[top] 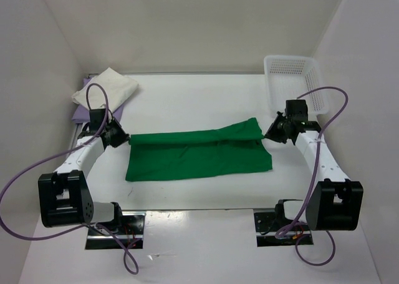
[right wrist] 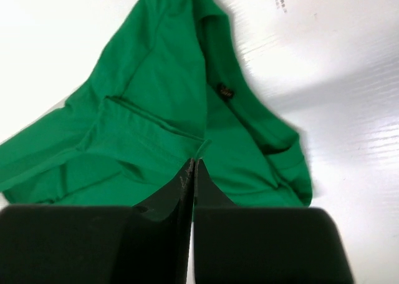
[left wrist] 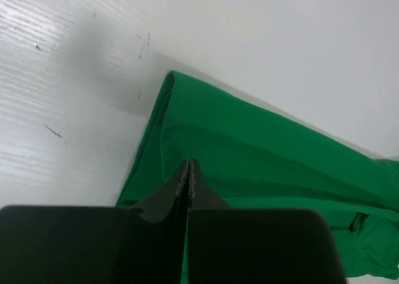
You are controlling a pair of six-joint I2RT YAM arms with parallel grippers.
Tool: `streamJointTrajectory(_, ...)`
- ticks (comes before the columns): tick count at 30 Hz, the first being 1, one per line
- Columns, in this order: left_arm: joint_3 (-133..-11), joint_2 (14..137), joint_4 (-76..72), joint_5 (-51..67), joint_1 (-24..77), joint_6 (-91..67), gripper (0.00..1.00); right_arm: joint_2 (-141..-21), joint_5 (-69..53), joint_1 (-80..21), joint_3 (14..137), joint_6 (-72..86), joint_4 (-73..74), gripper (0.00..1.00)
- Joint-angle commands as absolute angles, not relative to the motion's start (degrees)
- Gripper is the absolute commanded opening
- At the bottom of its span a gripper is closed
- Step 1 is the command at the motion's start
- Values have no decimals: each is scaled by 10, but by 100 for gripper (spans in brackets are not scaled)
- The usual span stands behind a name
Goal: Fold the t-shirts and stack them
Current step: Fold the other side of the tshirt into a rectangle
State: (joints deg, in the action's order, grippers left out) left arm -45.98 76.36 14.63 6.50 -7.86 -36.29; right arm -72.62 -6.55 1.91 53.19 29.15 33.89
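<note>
The left arm (top: 80,160) runs from its base at 7 o'clock up towards 10 o'clock, and the left pincer (top: 124,138) points to 3 o'clock, jaws pressed together. The right arm (top: 319,160) mirrors it, and the right pincer (top: 269,134) points to 9 o'clock, closed on the green t-shirt (top: 199,156)

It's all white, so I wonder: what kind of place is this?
Probably a robot lab booth: plain white walls box in the table, a left arm and right arm are mounted at its near edge, and a green t-shirt lies between them.
</note>
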Motion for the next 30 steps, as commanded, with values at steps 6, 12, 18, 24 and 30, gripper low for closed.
streamJointTrajectory(6,-454,692,219,62,-83,-358,0,-684,-141,22,519,323,386,7)
streamJointTrajectory(12,-425,621,249,92,-83,-405,25,-640,-127,22,524,334,414,19)
streamJointTrajectory(18,-443,629,216,84,-97,-403,26,-692,-126,-5,550,296,367,0)
streamJointTrajectory(24,-473,757,120,104,-69,-403,27,-835,-33,-172,589,296,255,14)
streamJointTrajectory(30,-496,851,86,104,-57,-409,27,-941,1,-199,663,290,221,47)
